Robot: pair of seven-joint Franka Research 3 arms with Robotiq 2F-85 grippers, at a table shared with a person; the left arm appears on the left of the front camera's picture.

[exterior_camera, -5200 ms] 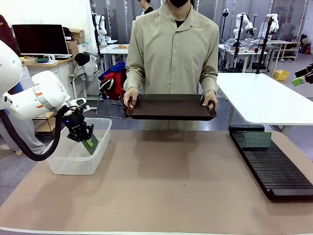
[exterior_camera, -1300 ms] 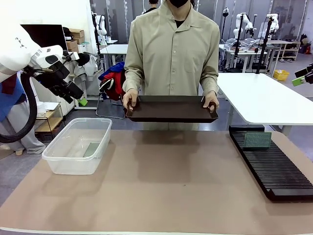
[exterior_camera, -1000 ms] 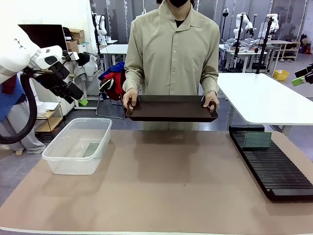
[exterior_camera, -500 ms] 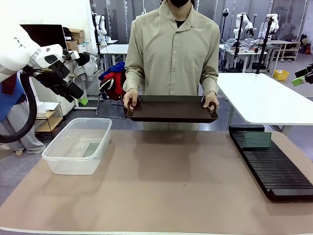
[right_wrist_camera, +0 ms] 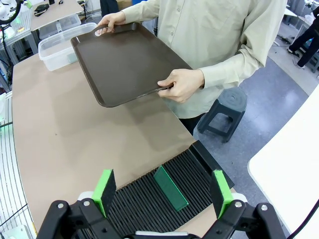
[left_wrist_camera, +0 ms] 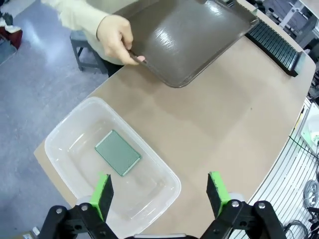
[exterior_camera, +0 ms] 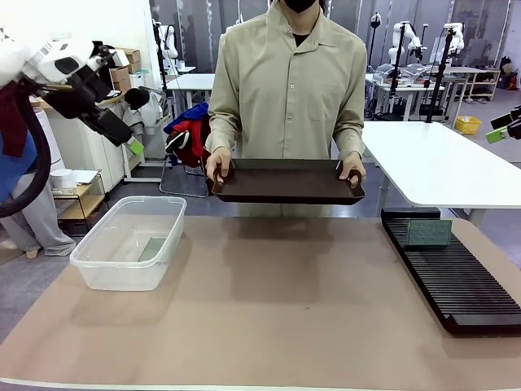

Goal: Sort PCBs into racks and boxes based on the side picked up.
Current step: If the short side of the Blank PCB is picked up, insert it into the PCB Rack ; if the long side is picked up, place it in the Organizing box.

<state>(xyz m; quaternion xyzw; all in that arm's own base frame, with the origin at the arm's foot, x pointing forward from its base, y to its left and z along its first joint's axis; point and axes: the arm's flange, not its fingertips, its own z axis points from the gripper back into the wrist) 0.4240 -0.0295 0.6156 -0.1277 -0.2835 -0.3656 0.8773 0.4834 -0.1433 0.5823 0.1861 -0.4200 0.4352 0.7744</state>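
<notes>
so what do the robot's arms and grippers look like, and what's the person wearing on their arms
The left arm is glossy white with a thick black cable looping beneath it. Both the left gripper and the right gripper are black with bright green finger pads and visible silver bolts. The person's sleeves are long, loose and khaki-beige, part of a collared button shirt.

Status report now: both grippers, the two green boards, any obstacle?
Left gripper, right gripper open, empty. One green board flat in clear tub; other upright in black rack. Person's brown tray empty.
</notes>
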